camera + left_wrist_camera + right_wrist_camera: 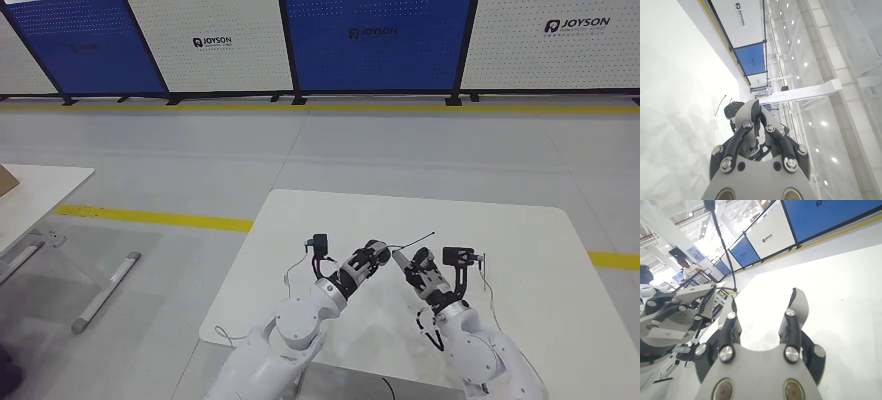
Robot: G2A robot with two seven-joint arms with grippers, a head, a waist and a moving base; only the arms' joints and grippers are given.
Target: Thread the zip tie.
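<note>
While the left end effector (759, 108) is holding its fingers pressed together on one end of the zip tie (727, 255), the right end effector (764, 295) is hanging just beside it with its fingers spread wide and nothing between them. Both are hovering over the middle of the white table (520, 300), their tips angling toward each other and sitting close.

The zip tie is a thin black strap, and it is sitting in the air, off the table. In the right wrist view it is coming out of the left fingertips as a short stretch, bending sharply near the tip of one right finger, then running on as a long strap toward the top of the picture. Whether it is touching that finger cannot be told, nor whether the strap is passing through its own head at the bend. In the top view it is showing as a fine dark line slanting away from the left tips, above the right end effector, toward the table's far side.
</note>
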